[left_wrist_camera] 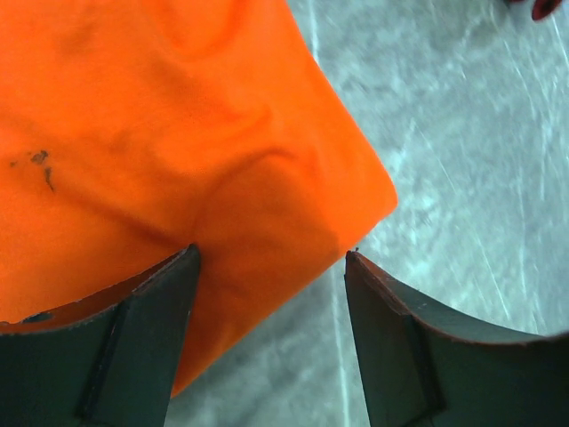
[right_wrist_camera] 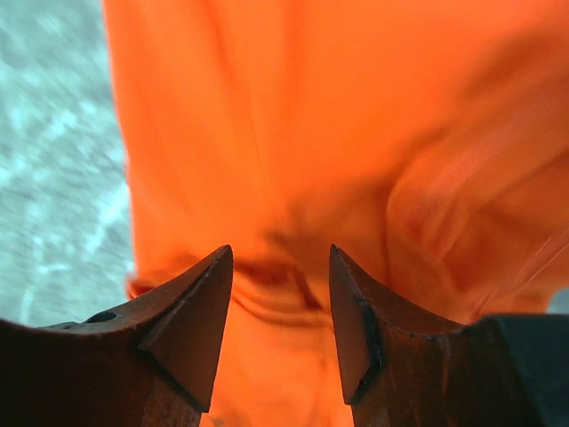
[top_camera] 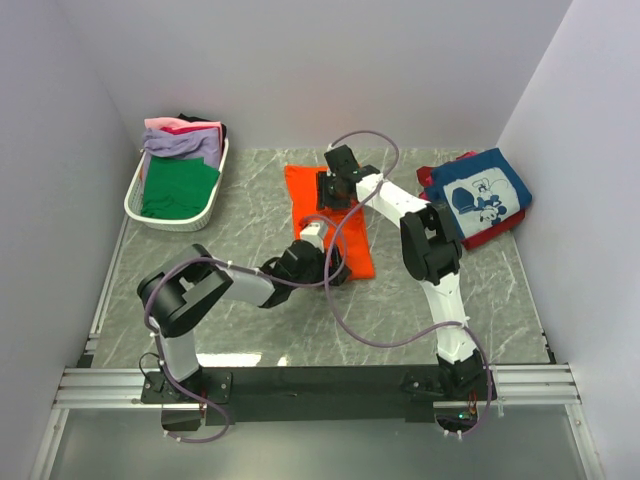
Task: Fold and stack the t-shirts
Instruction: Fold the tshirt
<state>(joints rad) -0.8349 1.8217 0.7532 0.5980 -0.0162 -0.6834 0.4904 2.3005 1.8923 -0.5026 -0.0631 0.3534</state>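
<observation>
Jaws of left gripper (left_wrist_camera: 271, 258) and right gripper (right_wrist_camera: 280, 253) stand apart over the orange t-shirt (top_camera: 300, 195), centre frame; fold apparently in hand, next move likely requires clamping its edges.

This looks like a robot lab, not a home. Plain white walls (top_camera: 300, 70) box in the table (top_camera: 250, 335) on three sides. Two black and white robot arms, the left arm (top_camera: 185, 295) and the right arm (top_camera: 430, 250), are bolted to a metal rail (top_camera: 320, 378) at the near edge. Thin cables (top_camera: 370, 338) loop around them. The grey table top may be stone or just a print; it is hard to tell. Only the white basket (top_camera: 137, 195) of shirts (top_camera: 180, 187) feels homey.
</observation>
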